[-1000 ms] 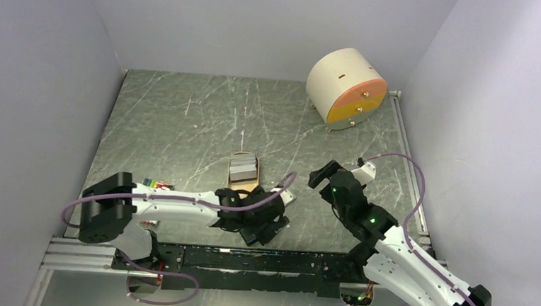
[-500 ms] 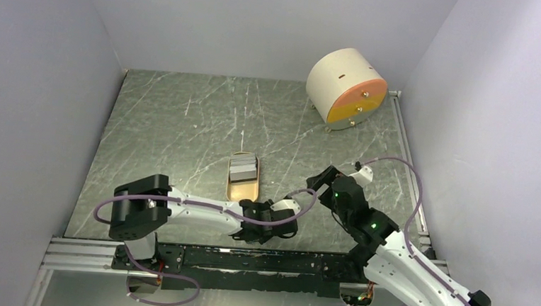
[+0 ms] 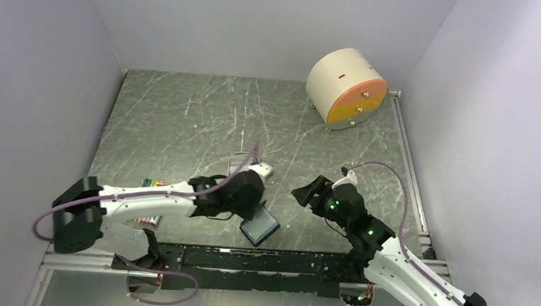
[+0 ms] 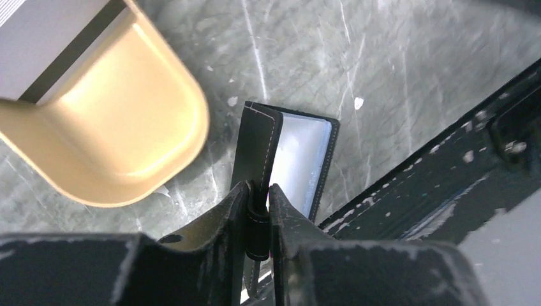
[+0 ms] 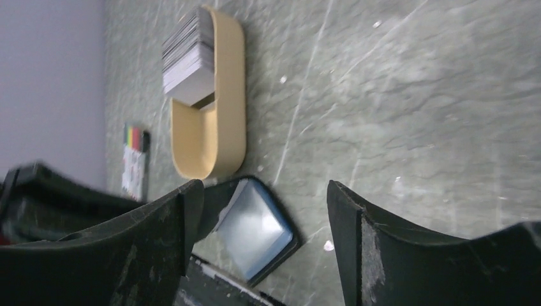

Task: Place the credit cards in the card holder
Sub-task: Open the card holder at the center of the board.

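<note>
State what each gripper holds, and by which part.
Left gripper pinches the card holder by its raised black cover's edge. Right gripper open, holding nothing.

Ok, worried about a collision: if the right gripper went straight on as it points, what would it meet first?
Probably the open black folding card holder with glossy blue-grey pockets, between the jaws of the right gripper; depth is unclear, possibly the grey-green table first.

table: dark grey-green stone-pattern top, pale scratches throughout. far right corner: round beige drum with an orange face. centre, toward the near edge: tan oval tray. just beside its near end: black card holder, open, one leaf flat on the top, the other raised. near left: pack of coloured markers, partly hidden.
</note>
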